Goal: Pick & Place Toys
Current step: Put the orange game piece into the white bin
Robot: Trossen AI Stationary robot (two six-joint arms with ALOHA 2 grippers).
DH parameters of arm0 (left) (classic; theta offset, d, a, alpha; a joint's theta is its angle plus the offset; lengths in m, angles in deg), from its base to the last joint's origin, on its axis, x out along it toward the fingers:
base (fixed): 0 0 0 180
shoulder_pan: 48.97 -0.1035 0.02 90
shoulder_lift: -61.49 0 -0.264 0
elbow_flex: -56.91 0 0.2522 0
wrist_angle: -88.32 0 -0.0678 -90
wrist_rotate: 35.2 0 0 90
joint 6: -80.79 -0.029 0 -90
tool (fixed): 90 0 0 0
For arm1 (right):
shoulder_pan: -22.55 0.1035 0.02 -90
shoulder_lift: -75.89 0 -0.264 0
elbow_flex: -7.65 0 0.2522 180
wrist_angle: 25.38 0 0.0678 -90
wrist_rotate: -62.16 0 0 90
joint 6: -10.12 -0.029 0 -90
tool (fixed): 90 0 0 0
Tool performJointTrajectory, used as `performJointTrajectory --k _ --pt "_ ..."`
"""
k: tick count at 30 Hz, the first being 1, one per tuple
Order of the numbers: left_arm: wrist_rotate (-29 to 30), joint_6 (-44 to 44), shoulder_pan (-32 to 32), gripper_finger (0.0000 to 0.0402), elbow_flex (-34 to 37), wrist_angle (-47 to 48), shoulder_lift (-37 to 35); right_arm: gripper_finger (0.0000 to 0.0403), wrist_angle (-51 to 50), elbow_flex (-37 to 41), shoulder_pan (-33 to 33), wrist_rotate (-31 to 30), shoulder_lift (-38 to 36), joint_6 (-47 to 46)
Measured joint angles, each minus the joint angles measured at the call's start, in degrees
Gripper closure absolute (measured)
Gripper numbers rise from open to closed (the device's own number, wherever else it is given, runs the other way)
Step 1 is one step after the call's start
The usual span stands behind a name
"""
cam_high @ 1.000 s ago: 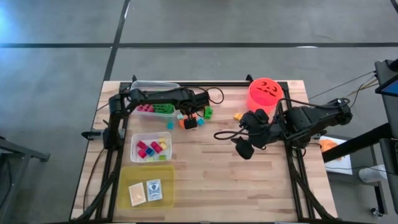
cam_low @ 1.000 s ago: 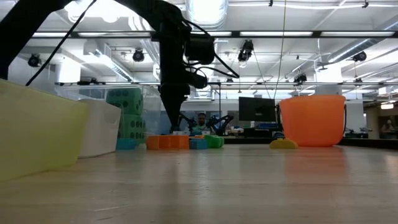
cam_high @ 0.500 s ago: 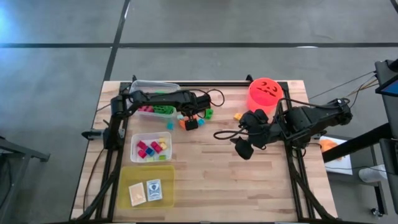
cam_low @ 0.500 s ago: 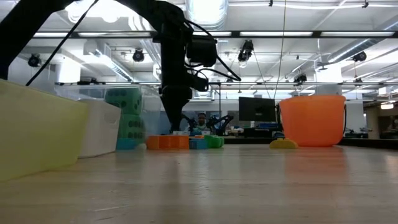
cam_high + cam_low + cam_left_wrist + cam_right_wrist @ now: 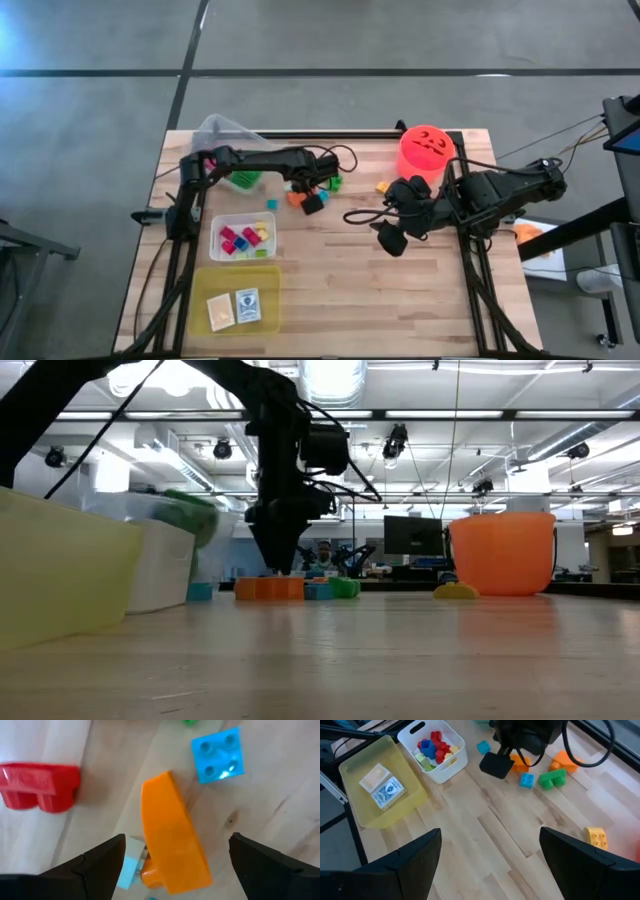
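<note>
Since a second ago the clear tub (image 5: 222, 130) at the table's far left corner has tipped, and the green die (image 5: 190, 515) inside is blurred. The left gripper (image 5: 172, 857) is held wide open above the orange block (image 5: 172, 845), nothing gripped; a pick seems imminent. The right gripper (image 5: 485, 855) waits open, empty, near the right edge. The tub's remaining contents cannot be made out.

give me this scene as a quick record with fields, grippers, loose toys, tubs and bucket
left gripper: jaws open, over an orange block at the table's far middle
right gripper: jaws open, waiting at the right side, holding nothing
loose toys: blue block, green block, yellow block
white tub: holds small bright blocks
yellow tub: holds two decks of cards
bucket: far right corner, upright
</note>
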Motion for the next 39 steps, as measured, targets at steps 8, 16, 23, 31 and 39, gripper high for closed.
performJointTrajectory --k 8,16,23,31,39 --pt "0.7 -0.4 0.2 0.0059 -1.0 -0.2 -1.2 0.0071 0.0 0.0 0.0 0.2 0.0 0.4" --pt "1.3 -0.8 0.2 0.0059 -0.6 -1.5 -1.1 0.0071 0.0 0.0 0.0 0.2 0.0 1.3" --pt "3.9 -0.3 0.3 0.0059 1.2 -3.5 -1.1 0.0071 0.0 0.0 0.0 0.2 0.0 1.5" --pt "3.8 -0.3 0.9 0.0059 4.8 -4.1 -1.1 0.0071 0.0 0.0 0.0 0.2 0.0 1.5" --pt "2.4 -1.1 2.4 0.0059 7.9 -5.9 -1.1 0.0071 0.0 0.0 0.0 0.2 0.0 1.5"
